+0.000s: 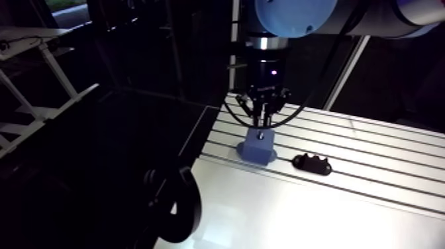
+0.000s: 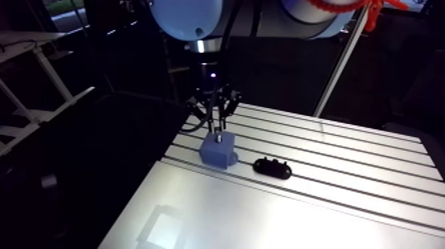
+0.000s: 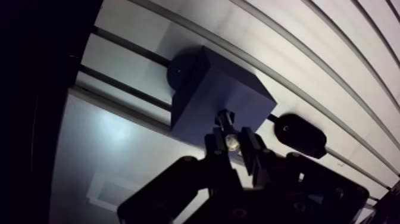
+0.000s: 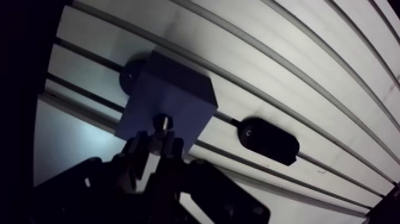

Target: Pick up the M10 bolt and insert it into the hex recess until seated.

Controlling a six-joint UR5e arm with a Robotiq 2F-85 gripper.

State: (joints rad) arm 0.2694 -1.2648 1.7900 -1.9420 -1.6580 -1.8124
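Arm view: gripper (image 1: 263, 120) hangs straight down over the block (image 1: 258, 149), a blue cube standing on the slotted table (image 1: 371, 199) near its dark edge.
Clamp: a black oval clamp (image 1: 312, 163) lies on the table just beside the block, apart from it, along a slot.
Claw, arm view: too small and dark to read; its tip reaches the block's top face.
Wrist view: the block lies ahead of the fingers (image 3: 252, 152), with its top face turned toward the camera.
Bolt: the bolt (image 3: 230, 139), bright metal, stands upright between the fingertips, with its far end at the dark recess (image 3: 224, 115) in the block's top.
Depth: whether the bolt has entered the recess, and how far, cannot be told.
Claw, wrist view: narrow, with both fingers pressed on the bolt.
Tab: a blue tab (image 3: 177, 70) with a screw juts from the block's far side, over a slot.
Clamp, wrist view: it lies beside the gripper, past the block's corner, on a slot, with a screw near its end closest to the block.
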